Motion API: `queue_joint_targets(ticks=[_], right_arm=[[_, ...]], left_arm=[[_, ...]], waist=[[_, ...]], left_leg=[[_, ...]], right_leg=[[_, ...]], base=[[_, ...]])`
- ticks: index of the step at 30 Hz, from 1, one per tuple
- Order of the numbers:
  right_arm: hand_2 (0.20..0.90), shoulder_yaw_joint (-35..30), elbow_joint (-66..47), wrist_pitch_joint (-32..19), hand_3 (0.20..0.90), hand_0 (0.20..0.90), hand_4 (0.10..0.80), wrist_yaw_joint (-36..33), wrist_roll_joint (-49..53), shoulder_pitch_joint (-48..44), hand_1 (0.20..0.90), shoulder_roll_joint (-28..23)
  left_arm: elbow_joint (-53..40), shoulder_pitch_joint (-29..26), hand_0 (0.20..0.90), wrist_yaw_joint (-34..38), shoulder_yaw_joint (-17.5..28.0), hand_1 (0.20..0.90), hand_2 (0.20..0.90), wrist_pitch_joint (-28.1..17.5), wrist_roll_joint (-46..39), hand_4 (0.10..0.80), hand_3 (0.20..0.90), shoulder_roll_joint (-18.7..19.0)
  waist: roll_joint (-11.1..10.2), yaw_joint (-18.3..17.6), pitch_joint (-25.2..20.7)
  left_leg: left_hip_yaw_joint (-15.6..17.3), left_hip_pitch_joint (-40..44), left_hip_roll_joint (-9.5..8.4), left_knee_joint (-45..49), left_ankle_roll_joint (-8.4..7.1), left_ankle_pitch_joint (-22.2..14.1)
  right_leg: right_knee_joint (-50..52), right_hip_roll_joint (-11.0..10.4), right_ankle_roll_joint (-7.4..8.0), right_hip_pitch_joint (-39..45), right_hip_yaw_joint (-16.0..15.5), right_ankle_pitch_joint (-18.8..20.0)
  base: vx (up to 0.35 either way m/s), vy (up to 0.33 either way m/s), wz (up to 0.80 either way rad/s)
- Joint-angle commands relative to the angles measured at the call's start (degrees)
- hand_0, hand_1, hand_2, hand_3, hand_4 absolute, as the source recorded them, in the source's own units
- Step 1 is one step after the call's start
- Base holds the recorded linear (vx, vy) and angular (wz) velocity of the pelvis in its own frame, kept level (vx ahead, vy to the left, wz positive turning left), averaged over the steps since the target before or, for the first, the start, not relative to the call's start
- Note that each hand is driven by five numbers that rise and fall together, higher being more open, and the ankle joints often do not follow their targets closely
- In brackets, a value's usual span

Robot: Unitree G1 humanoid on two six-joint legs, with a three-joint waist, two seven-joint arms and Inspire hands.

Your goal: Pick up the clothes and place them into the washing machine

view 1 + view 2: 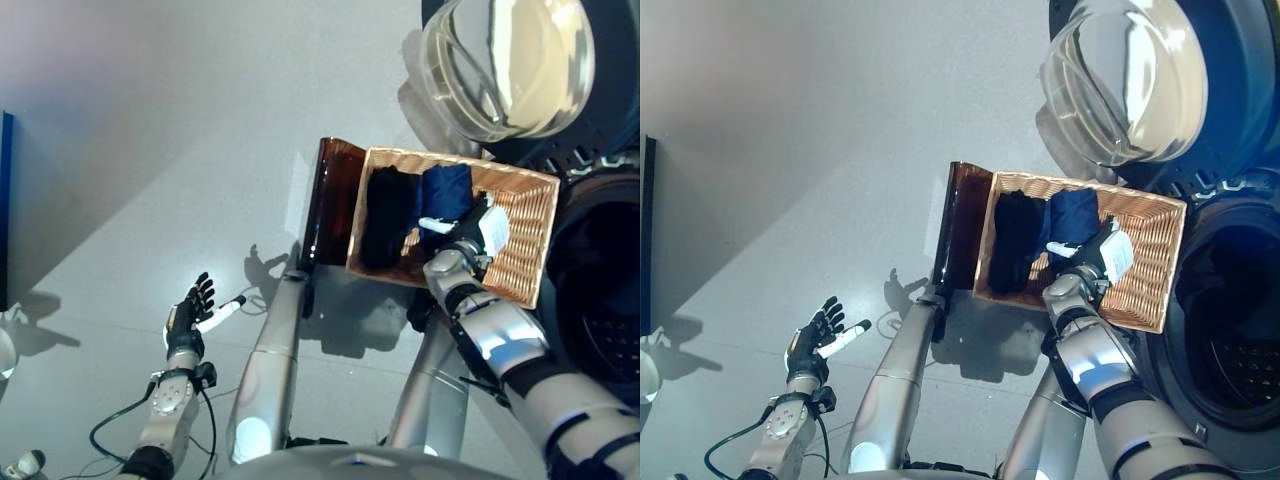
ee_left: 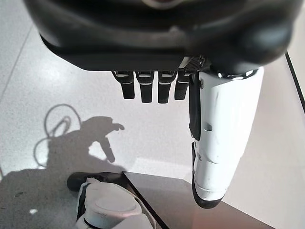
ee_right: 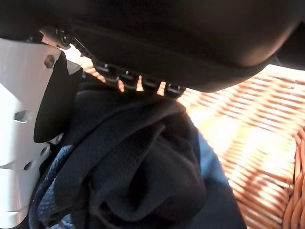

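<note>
A wicker basket (image 1: 541,186) rests on a dark brown stand (image 1: 326,200). Inside lie a black garment (image 1: 388,215) and a navy garment (image 1: 447,190). My right hand (image 1: 468,238) reaches into the basket and sits on the navy garment (image 3: 143,157), its white-covered thumb (image 3: 19,143) straight along the cloth and its fingers lying against the fabric without curling round it. To the right stands the washing machine, its dark drum (image 1: 1230,300) exposed and its round glass door (image 1: 510,60) swung open above. Low on the left, my left hand (image 1: 188,315) hangs open over the floor, holding nothing.
The open glass door stands just beyond the basket's far edge. The drum opening lies just right of the basket. A dark blue panel (image 1: 5,200) lines the left edge. Grey floor spreads to the left of the stand.
</note>
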Motion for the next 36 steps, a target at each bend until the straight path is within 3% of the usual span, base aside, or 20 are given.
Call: queue_joint_targets(ticks=[1, 3, 4, 5, 6, 27, 36], right_arm=[[0.9, 0.4, 0.2, -0.2, 0.9, 0.9, 0.8, 0.7, 0.3, -1.5, 0.9, -4.4], [0.9, 0.7, 0.5, 0.1, 0.9, 0.9, 0.8, 1.1, 0.0, -1.4, 0.9, -4.4], [0.477, 0.9, 0.6, 0.3, 0.477, 0.477, 0.498, 1.3, -0.2, -1.4, 0.477, -4.4], [0.255, 1.0, 0.7, 0.5, 0.255, 0.255, 0.339, 1.4, -0.4, -1.4, 0.255, -4.4], [0.2, 1.2, 0.8, 0.6, 0.2, 0.2, 0.3, 1.4, -0.6, -1.6, 0.2, -4.4], [0.2, 0.2, 0.7, 1.0, 0.2, 0.2, 0.3, 2.1, -1.1, 0.6, 0.2, -5.6], [0.2, -1.5, -3.6, -1.3, 0.2, 0.2, 0.3, 3.1, 0.2, 4.5, 0.2, -6.2]], left_arm=[[-4.3, 5.4, 0.9, 0.6, -0.6, 0.9, 0.9, -2.8, -1.3, 0.8, 0.9, 4.2], [-4.2, 5.6, 0.9, 0.4, -0.5, 0.9, 0.9, -2.7, -1.3, 0.8, 0.9, 4.3], [-4.4, 5.6, 0.9, 0.3, -0.5, 0.9, 0.9, -2.7, -1.3, 0.8, 0.9, 4.3], [-4.8, 5.7, 0.9, 0.3, -0.4, 0.9, 0.9, -2.7, -1.3, 0.8, 0.9, 4.4], [-5.3, 5.8, 0.9, 0.2, -0.3, 0.9, 0.9, -2.6, -1.3, 0.8, 0.9, 4.5], [-5.6, 6.2, 0.9, -0.3, 0.9, 0.9, 0.9, -2.2, -0.9, 0.8, 0.9, 4.8], [-3.3, 5.1, 0.9, 0.1, 2.1, 0.9, 0.9, -2.5, -0.8, 0.8, 0.9, 4.7]], waist=[[3.2, 1.0, -1.8], [3.4, 1.1, -1.9], [3.5, 1.2, -1.9], [3.5, 1.3, -1.9], [3.6, 1.2, -1.9], [3.3, 1.3, -2.9], [1.7, 0.1, -3.4]], left_leg=[[3.4, -1.5, 2.06, 5.8, -0.23, -5.5], [3.4, -1.8, 2.0, 5.9, -0.2, -5.5], [3.4, -1.9, 1.95, 6.0, -0.2, -5.5], [3.3, -2.0, 1.92, 6.0, -0.18, -5.5], [3.3, -2.1, 1.96, 6.1, -0.18, -5.5], [3.6, -2.6, 1.77, 6.9, -0.02, -6.0], [4.0, 1.2, 2.27, 3.6, -0.06, -5.4]], right_leg=[[-2.5, 0.5, 0.1, -1.5, 4.7, 9.3], [-2.3, 0.5, 0.11, -1.9, 4.8, 9.3], [-2.1, 0.4, 0.11, -2.0, 4.8, 9.3], [-2.1, 0.4, 0.09, -2.1, 4.8, 9.1], [-1.9, 0.4, 0.06, -2.3, 4.9, 9.0], [-1.1, 0.1, 0.06, -3.0, 5.6, 8.5], [-4.3, 0.4, 0.55, 0.3, 4.8, 9.8]], base=[[0.0, 0.0, 0.0], [0.0, 0.0, 0.0], [0.0, 0.0, 0.0], [0.0, 0.0, 0.0], [0.0, 0.0, 0.0], [0.0, 0.0, 0.0], [0.0, 0.0, 0.0]])
